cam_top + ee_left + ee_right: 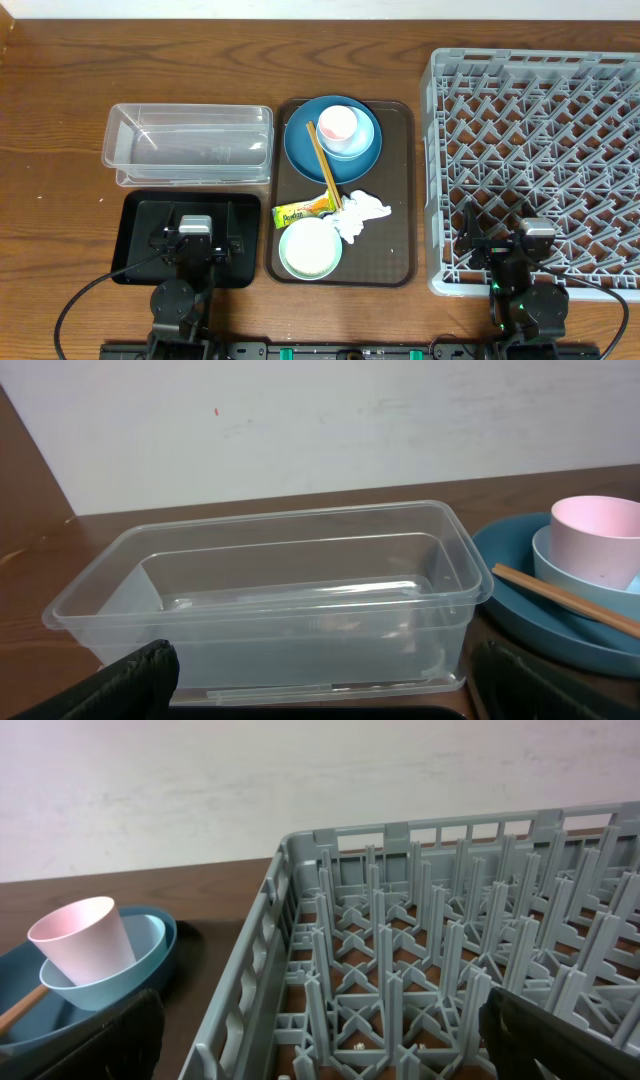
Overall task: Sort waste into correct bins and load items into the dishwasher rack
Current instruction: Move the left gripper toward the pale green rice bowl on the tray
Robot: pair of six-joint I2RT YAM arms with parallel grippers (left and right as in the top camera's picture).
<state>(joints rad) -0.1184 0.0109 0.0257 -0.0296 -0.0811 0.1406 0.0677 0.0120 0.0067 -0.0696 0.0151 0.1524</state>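
Zero items are sorted. The napkin [362, 213], wrapper [305, 211], plate [300, 150], blue bowl [364, 141], mint bowl [310, 248], cup [337, 124] and chopsticks [325, 170] all sit on the brown tray [395, 200]. The rack [437, 150], clear tub [120, 150] and black tray [135, 235] hold nothing. The left gripper [196, 232] is over the black tray and the right gripper [533, 238] over the rack's near edge. Both are spread wide and empty.

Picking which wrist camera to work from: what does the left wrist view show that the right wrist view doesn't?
Left wrist only: the clear plastic tub, which looks empty. Right wrist only: the grey dishwasher rack and its pegs. Both: the pink cup sitting in the light blue bowl on the dark blue plate.
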